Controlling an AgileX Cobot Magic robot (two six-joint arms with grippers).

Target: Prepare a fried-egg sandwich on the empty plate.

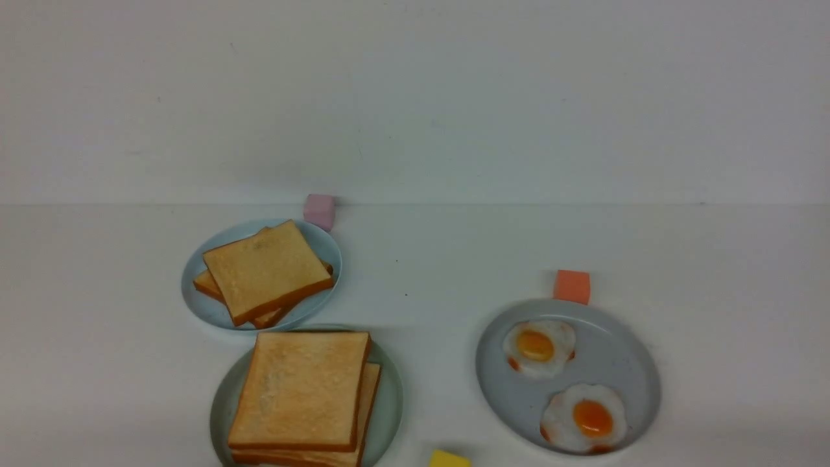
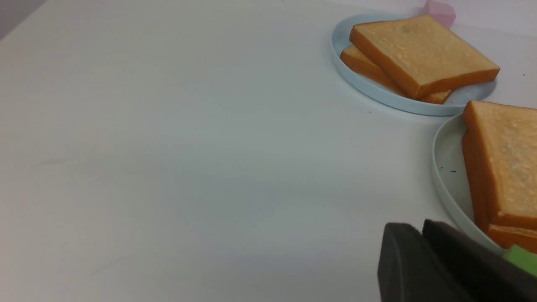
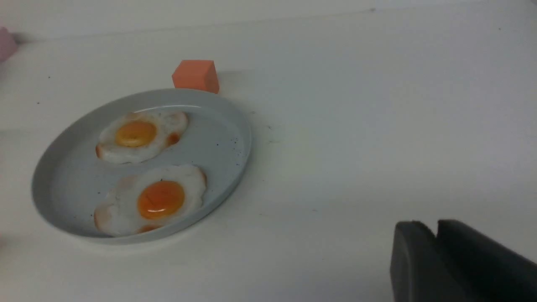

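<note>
The pale mint-green plate point(image 1: 220, 402) sits at the front left and holds a stack of golden toast slices point(image 1: 301, 389). No egg shows between the slices. The plate point(image 2: 444, 167) and the stack point(image 2: 503, 167) also show in the left wrist view. Two fried eggs point(image 1: 538, 347) point(image 1: 583, 418) lie on the grey-blue plate point(image 1: 622, 337) at the right, and they show in the right wrist view point(image 3: 140, 135) point(image 3: 155, 199). My left gripper point(image 2: 421, 228) is shut and empty, just beside the mint plate's rim. My right gripper point(image 3: 434, 226) is part open and empty over bare table, apart from the egg plate point(image 3: 63, 176). Neither gripper shows in the front view.
A light-blue plate point(image 1: 194, 285) with two toast slices point(image 1: 266, 269) stands behind the mint plate. A pink cube point(image 1: 319, 211) is behind it, an orange cube point(image 1: 572, 286) touches the egg plate's far rim, and a yellow cube point(image 1: 447, 459) sits at the front edge. A small green piece point(image 2: 522, 258) shows by the left fingers.
</note>
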